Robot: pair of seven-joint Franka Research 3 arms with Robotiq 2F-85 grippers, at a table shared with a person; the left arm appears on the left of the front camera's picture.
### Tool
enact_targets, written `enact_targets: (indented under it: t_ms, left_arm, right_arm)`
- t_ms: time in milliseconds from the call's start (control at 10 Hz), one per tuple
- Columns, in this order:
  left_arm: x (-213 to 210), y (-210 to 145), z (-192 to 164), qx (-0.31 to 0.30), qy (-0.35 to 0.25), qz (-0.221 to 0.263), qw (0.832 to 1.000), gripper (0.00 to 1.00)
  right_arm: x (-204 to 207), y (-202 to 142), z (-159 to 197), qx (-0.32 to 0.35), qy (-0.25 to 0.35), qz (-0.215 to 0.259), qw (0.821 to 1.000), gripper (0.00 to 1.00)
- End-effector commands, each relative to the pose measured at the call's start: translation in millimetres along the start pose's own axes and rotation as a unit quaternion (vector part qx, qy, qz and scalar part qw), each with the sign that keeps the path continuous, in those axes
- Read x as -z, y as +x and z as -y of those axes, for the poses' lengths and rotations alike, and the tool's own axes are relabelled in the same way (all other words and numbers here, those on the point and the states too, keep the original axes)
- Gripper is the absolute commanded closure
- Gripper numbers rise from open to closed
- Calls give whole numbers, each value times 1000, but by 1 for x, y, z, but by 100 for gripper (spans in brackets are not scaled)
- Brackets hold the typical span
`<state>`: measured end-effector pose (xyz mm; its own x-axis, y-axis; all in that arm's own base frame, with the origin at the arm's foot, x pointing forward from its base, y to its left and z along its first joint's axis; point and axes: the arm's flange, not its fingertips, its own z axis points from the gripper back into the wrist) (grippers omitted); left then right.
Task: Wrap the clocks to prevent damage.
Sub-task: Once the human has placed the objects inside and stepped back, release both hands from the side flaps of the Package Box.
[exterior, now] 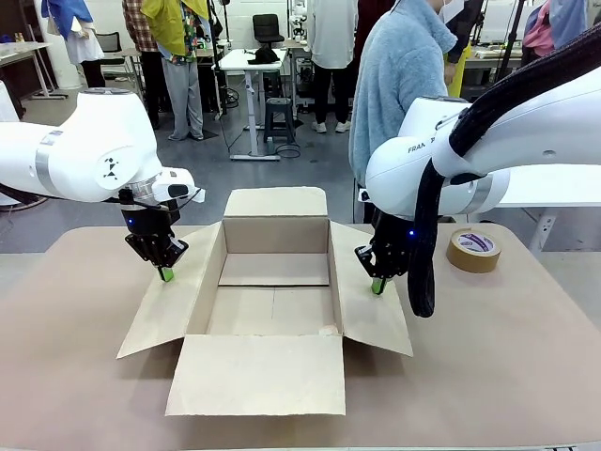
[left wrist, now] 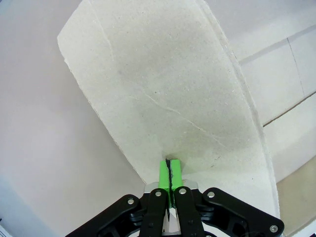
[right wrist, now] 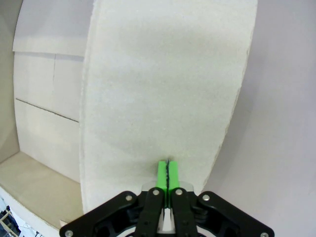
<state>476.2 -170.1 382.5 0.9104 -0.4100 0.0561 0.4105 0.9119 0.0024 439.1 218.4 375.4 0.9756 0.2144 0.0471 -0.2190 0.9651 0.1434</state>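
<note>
The clocks are out of view. An open cardboard box point(exterior: 275, 235) stands mid-table with all its flaps folded outward and a bare floor inside. My left gripper point(exterior: 166, 273) is shut, its green tips resting on the box's left flap point(exterior: 174, 305). In the left wrist view the shut left gripper point(left wrist: 170, 165) touches that flap point(left wrist: 163, 89), pads together with nothing between them. My right gripper point(exterior: 377, 286) is also shut, tips on the right flap point(exterior: 371, 319). The right wrist view shows the same contact, the gripper point(right wrist: 168, 170) on the flap point(right wrist: 163, 84).
A brown tape roll point(exterior: 473, 249) lies on the table point(exterior: 488, 366) to the right of the box. The front flap point(exterior: 258, 374) lies flat toward me. A person in a light blue fleece point(exterior: 399, 75) stands at the far side behind my right arm.
</note>
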Motion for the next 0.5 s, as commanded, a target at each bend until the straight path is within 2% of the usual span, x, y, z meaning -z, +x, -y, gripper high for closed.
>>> enact_targets:
  t_ms: [0,400]
  left_arm:
    - [1,-1,0,2,2,-3,1000,100]
    - [1,-1,0,2,2,-3,1000,100]
  right_arm:
    - [2,-2,0,1,-1,-2,1000,99]
    - [2,-2,0,1,-1,-2,1000,99]
